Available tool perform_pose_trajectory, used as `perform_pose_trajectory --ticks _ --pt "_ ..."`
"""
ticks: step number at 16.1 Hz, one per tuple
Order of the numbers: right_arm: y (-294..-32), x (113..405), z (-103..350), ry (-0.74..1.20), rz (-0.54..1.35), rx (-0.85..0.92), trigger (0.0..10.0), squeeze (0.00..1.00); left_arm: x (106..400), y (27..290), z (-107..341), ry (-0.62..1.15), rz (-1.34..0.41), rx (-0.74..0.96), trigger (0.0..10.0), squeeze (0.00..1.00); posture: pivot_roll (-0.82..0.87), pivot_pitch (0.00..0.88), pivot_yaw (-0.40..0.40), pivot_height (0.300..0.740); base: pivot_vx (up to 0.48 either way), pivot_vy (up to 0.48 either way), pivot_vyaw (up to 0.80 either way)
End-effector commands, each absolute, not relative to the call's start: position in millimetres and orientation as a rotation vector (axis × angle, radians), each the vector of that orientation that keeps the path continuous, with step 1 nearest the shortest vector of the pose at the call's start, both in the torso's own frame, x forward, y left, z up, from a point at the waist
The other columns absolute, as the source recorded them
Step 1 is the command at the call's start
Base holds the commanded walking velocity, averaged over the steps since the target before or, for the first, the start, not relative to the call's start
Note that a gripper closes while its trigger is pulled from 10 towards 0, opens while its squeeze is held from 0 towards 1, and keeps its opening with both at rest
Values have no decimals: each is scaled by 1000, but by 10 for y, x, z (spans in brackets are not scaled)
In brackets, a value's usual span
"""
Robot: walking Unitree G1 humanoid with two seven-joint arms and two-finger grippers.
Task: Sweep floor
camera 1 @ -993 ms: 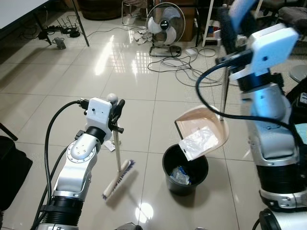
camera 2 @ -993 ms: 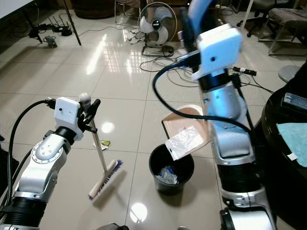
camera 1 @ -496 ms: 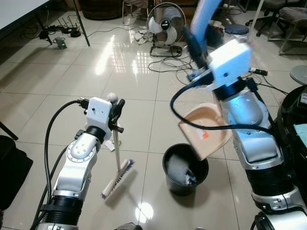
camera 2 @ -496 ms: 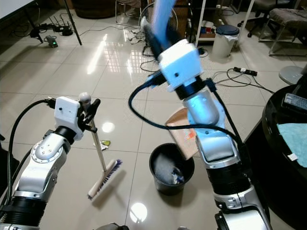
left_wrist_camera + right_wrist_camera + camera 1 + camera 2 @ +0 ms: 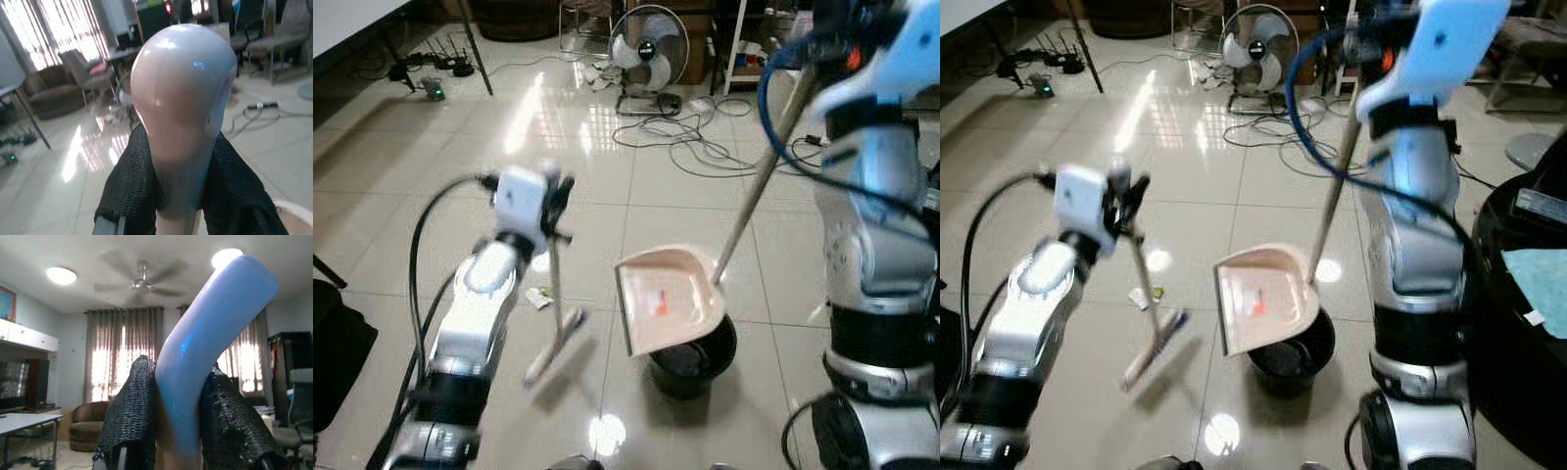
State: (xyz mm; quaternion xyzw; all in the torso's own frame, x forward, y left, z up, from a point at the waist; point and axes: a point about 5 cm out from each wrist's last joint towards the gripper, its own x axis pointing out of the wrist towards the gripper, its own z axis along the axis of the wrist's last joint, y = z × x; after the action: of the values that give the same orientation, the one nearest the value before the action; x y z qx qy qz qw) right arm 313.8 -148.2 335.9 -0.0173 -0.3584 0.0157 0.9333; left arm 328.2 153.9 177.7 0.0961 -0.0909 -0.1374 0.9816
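My left gripper [image 5: 554, 202] is shut on the top of the broom's pale handle [image 5: 181, 98], just below its rounded knob. The broom's brush head [image 5: 555, 345] hangs just above the tiled floor at my left, blurred. My right gripper [image 5: 180, 387] is shut on the blue grip of the dustpan's long handle [image 5: 759, 186], high at the right. The beige dustpan [image 5: 671, 299] hangs tilted over the black bin [image 5: 693, 370] and covers most of its mouth. An orange sticker is stuck on the pan. A small bit of litter [image 5: 540, 299] lies on the floor beside the broom.
A floor fan [image 5: 649, 49] and loose cables [image 5: 695, 137] lie ahead. A table leg [image 5: 475, 49] stands at the far left. A black round top with a teal cloth [image 5: 1538, 264] is close on my right. Open tiles stretch ahead of the broom.
The clear bag fell from the dustpan into the bin. My right arm then swung the pan round over the bin. The left arm and broom shifted slightly and blur.
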Motion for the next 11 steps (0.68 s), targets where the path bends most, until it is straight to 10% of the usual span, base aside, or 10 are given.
perform_pose_trajectory --ticks 1,11 --pt "-1485 2982 3621 -859 9 -80 10000 0 3302 1606 1915 -237 -243 204 10000 0 -128 43 71 740 0 341 0" --pt "-1616 2863 3234 -701 11 98 10000 0 3268 1770 1840 -210 -231 299 10000 0 -116 25 47 740 0 368 0"
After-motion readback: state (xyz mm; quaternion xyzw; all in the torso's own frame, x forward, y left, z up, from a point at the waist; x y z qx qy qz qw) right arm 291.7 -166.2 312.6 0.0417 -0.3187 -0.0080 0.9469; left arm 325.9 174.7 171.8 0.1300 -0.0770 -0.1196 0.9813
